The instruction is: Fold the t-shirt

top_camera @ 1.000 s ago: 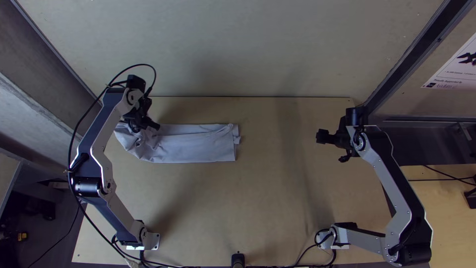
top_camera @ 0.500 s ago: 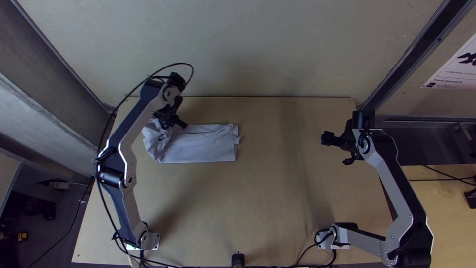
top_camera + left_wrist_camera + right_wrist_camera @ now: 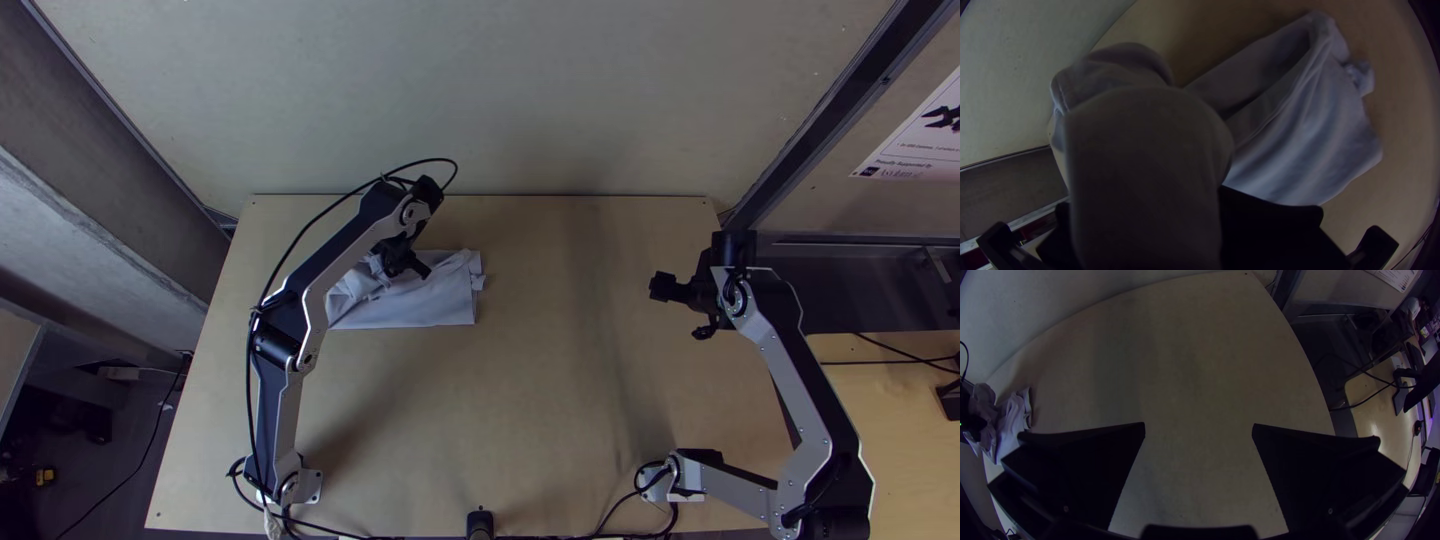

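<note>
At far L part of table (image 3: 540, 420), t-shirt (image 3: 430, 305) lies as narrow folded strip, long axis running L–R across the table, roughly parallel to far edge. L pincer (image 3: 418, 268) sits over the strip toward its far long side; flat remainder extends from under it toward mid-table and a little toward the bases. Free short end, w/ small tuck of cloth poking out, points to R arm. L wrist view: cloth rises in a thick rounded bulge btw. the fingers, the rest resting below in loose layers, a gap showing in the fold.

L pincer state: closed, clamped on shirt cloth; which part exactly, we can't tell. R pincer (image 3: 1199, 427): fingers wide apart, no cloth btw. them, well apart from the shirt.

L arm is nearer by a good margin. We judge the step to be a crosswise fold, L end over toward free R end; next move likely runs along the long axis, then down and release. Risk: held end landing askew, or dragging lower layers.

Pose, L arm: up from its base, upper links leaning inward to mid-table, wrist above cloth, pincer low. R arm: elbow bent outward beyond its base, forearm angled back in, pincer aimed at mid-table, approx. level w/ shirt.
</note>
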Tool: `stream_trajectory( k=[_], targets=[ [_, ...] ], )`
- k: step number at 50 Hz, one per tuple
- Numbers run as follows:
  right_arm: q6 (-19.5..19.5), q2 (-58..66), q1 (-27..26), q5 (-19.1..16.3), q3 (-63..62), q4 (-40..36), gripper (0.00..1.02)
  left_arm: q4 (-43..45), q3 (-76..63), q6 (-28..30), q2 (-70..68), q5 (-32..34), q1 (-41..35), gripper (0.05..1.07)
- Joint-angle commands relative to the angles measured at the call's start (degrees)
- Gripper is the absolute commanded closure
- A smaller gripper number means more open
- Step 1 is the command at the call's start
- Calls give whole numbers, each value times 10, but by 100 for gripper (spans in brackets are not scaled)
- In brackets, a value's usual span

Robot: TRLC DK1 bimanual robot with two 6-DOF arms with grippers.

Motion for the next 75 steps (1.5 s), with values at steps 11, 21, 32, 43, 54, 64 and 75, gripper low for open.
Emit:
stream_trajectory(
  k=[11, 21, 32, 43, 54, 64, 75],
  targets=[
    [8, -18, 1, -3, -39, 3, 4, -1, 82, -99, 40, 108, -40, 7],
    [11, -28, 15, -3, -61, 7, 4, 98, 95, -254, 40, 317, -50, 10],
    [15, -50, 41, -3, -90, 18, 4, 155, 119, -341, 47, 462, -59, 10],
    [15, -53, 43, -3, -87, 20, 4, 140, 118, -331, 37, 465, -54, 10],
    [14, -56, 41, -2, -63, 33, 4, 134, 97, -296, 0, 463, -40, 10],
    [-12, -56, 40, -2, 2, 36, 4, 134, 53, -245, -69, 393, -7, 10],
    [-59, -51, 41, -2, 105, 48, 4, 151, -27, -157, -183, 264, 52, 10]
  ],
)
